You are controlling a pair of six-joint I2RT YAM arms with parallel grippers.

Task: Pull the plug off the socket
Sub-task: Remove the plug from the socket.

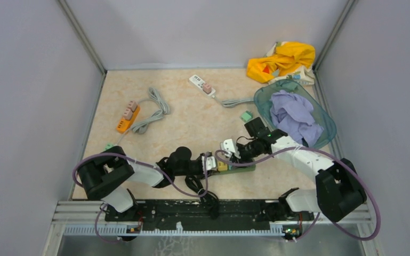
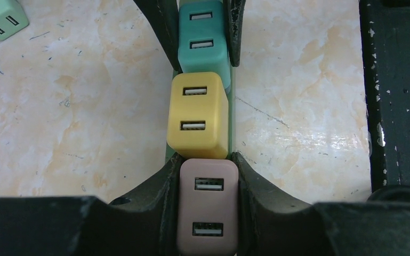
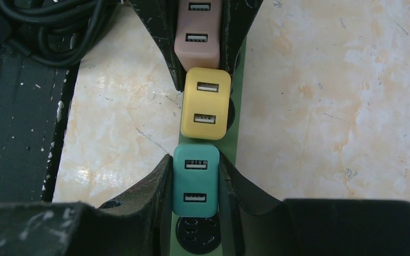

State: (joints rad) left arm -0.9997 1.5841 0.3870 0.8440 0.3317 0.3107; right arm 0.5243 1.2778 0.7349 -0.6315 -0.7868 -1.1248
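So the strip [image 1: 242,169] is lying at about 6 o'clock on the surface [image 1: 192,122], right by my bases, with three little USB plugs sitting in a row on it.

My left end effector [image 2: 208,176] is squeezing the pink plug [image 2: 208,208], one finger on each long flat side. That plug is showing at 6 o'clock in the left wrist view. My right end effector [image 3: 194,170] is doing the same to the teal plug [image 3: 194,184]. The yellow plug [image 2: 197,114] is sitting between them, touching both neighbours or very nearly, and nothing is holding it.

Handling-wise, I'm guessing these are light, hard plastic blocks, so I'm not worrying about crushing them. The sides are looking smooth and a bit glossy, so slipping is the real risk. I'm thinking the flat sides are the right place to hold, as far down toward the strip as the fingers fit.

The strip itself is probably light too, so it's likely coming up with the plug unless one arm is keeping it down. I'm expecting a straight pull to work best, no twisting.
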